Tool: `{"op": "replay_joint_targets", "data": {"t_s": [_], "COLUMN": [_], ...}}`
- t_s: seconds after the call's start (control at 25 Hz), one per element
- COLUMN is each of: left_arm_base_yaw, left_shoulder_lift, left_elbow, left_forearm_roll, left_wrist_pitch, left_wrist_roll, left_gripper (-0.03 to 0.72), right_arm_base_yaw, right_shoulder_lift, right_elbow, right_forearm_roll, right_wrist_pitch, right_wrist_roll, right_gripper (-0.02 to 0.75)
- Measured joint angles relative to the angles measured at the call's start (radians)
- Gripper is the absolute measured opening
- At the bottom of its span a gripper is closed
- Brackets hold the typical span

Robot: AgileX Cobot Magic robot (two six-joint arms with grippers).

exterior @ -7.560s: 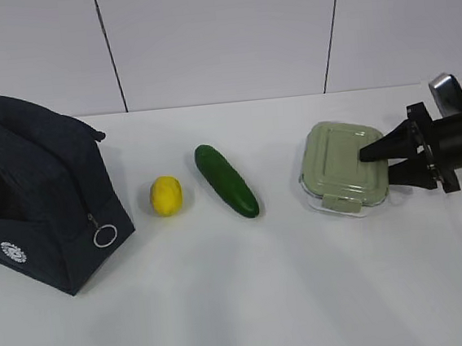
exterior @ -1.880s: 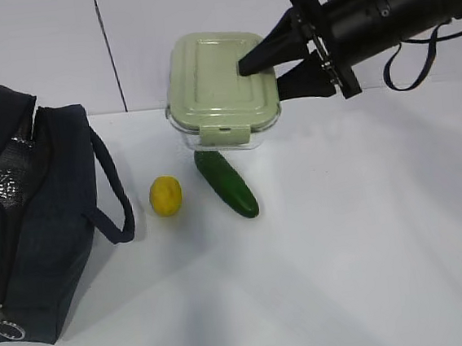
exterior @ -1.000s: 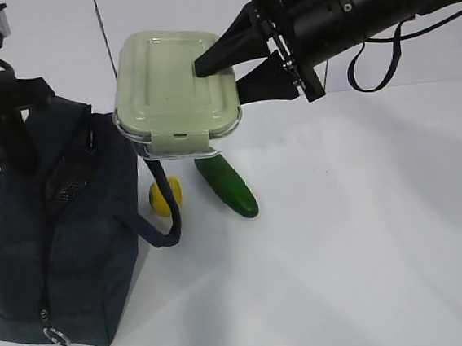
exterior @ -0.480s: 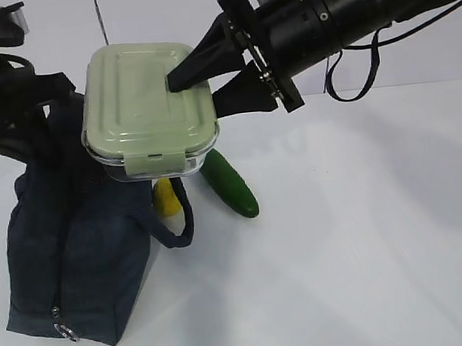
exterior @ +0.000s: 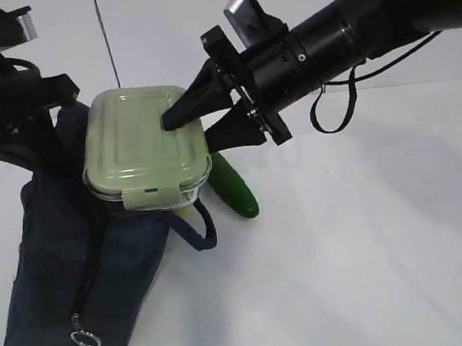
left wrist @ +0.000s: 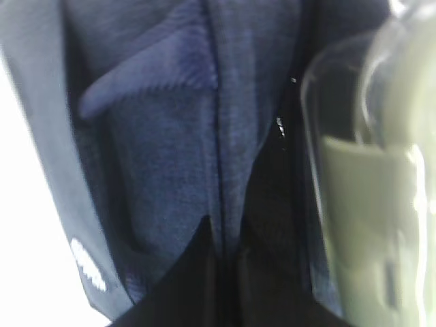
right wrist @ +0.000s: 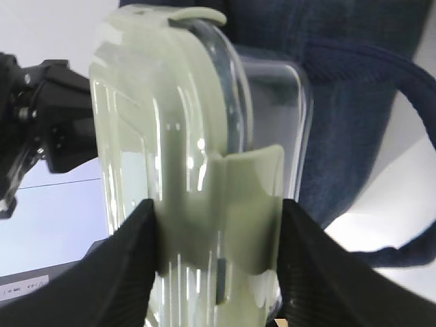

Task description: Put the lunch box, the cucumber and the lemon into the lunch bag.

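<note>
My right gripper [exterior: 190,134] is shut on the lunch box [exterior: 140,142], pale green lid up, and holds it over the right side of the dark navy lunch bag [exterior: 85,269]. In the right wrist view the fingers [right wrist: 129,262] clamp the lunch box [right wrist: 184,136] at its side clip, with the bag [right wrist: 340,82] behind. My left gripper [exterior: 38,146] is shut on the bag's upper fabric [left wrist: 157,136], and the lunch box [left wrist: 381,204] shows at the right of that view. The cucumber [exterior: 237,190] lies on the table right of the bag. The lemon is hidden behind the lunch box.
The bag's handle loop [exterior: 202,233] hangs out to the right under the lunch box. Its silver ring pull [exterior: 84,340] hangs at the near lower end. The white table [exterior: 353,251] extends to the right and front. A panelled wall stands behind.
My right gripper has carried the lunch box left and up, from the table right of the cucumber to over the bag. The bag, held by my left gripper, has shifted right and nearer.
</note>
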Motion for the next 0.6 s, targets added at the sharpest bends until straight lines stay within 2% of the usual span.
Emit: {"op": "replay_joint_targets", "data": {"t_s": [0.16,0.6], "left_arm_base_yaw": [0.0,0.0], "left_shoulder_lift": [0.0,0.001], "left_elbow": [0.0,0.0], "left_forearm_roll": [-0.016,-0.204], "left_wrist_pitch": [0.016,0.009], "left_wrist_roll": [0.001,0.084], "left_gripper": [-0.006,-0.006], "right_arm_base_yaw": [0.0,0.0], "right_shoulder_lift": [0.032,0.069], "right_elbow": [0.0,0.0], "right_forearm_roll": [0.007,-0.012], "right_wrist_pitch": [0.0,-0.004], "right_wrist_roll": [-0.003,-0.032], "right_gripper": [0.385,0.385]}}
